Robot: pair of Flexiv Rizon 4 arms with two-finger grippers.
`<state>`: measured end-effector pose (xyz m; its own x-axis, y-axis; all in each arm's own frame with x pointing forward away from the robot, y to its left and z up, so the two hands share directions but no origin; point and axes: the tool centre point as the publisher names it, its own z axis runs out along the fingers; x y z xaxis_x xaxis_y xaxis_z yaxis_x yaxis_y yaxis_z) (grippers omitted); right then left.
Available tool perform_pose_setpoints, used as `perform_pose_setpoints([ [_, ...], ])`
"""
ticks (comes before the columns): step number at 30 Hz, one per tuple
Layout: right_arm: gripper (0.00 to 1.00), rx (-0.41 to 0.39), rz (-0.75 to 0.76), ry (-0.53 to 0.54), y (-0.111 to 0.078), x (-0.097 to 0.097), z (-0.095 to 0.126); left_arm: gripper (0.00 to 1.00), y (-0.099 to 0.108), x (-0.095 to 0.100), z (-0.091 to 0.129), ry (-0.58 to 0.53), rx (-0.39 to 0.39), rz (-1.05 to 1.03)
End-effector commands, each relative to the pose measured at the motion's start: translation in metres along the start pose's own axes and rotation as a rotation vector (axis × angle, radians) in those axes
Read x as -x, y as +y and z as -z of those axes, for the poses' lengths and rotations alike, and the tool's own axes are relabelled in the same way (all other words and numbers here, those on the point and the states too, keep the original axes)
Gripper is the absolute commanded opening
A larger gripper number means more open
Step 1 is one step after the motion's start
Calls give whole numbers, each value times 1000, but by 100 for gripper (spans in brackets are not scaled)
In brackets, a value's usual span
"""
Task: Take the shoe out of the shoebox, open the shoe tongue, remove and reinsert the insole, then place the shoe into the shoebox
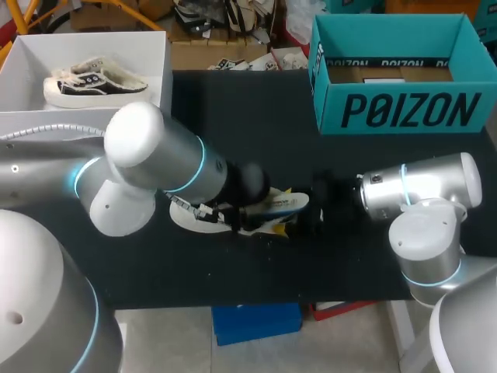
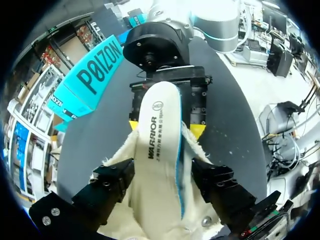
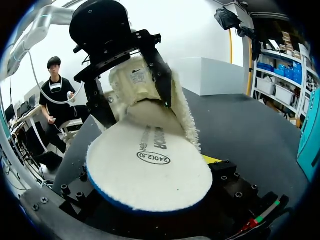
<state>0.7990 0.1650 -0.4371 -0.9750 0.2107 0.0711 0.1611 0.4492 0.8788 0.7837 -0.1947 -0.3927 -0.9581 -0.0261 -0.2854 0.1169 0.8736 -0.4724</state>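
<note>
The main risk here is the insole point(image 2: 159, 140) going astray. It lies half out of the shoe point(image 2: 116, 167), one end down inside the fleecy lining and the other stretched out over the right gripper point(image 2: 165, 127), so a pull or push out of line with the shoe could bend it, snag it on the lining, or let it flip onto the black table point(image 1: 256, 116). A second risk, to my mind, is the shoe twisting in its hold: the soft lining gives under pressure, and if the shoe turns, its opening will no longer face the other arm. With both arms meeting nose to nose near the middle of the table, a small overrun could also knock one gripper into the other. The left gripper point(image 2: 162, 182) is closed on the shoe, its dark fingers point(image 2: 107, 185) pressing the fleece collar from both sides with a fairly wide gap between them, and the insole runs out through that gap. The right gripper sits straight ahead of it, at about three o'clock from the shoe in the head view, under the insole's free end. The insole covers it in its own wrist view, so I cannot tell whether it grips the insole or merely carries it. The teal shoebox point(image 1: 404, 109) stands open at about one o'clock from the shoe, well apart
</note>
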Motion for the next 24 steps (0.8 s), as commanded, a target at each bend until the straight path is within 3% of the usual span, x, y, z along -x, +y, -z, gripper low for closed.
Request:
perform_pose_setpoints([
  [1, 0, -1, -3, -1, -1, 0, -1, 100, -8, -7, -12, -66, 14, -8],
  [12, 0, -1, -3, -1, -1, 0, -1, 100, -31, 7, -26, -116, -12, -47],
  [15, 0, -1, -3, -1, -1, 0, -1, 91, -36, 9, -27, -120, -19, -58],
  [21, 0, -1, -3, -1, -1, 0, -1, 58, -42, 12, -31, -125, -29, -66],
  [24, 0, -1, -3, -1, -1, 0, -1, 50, -45, 13, -31, -134, -35, -72],
])
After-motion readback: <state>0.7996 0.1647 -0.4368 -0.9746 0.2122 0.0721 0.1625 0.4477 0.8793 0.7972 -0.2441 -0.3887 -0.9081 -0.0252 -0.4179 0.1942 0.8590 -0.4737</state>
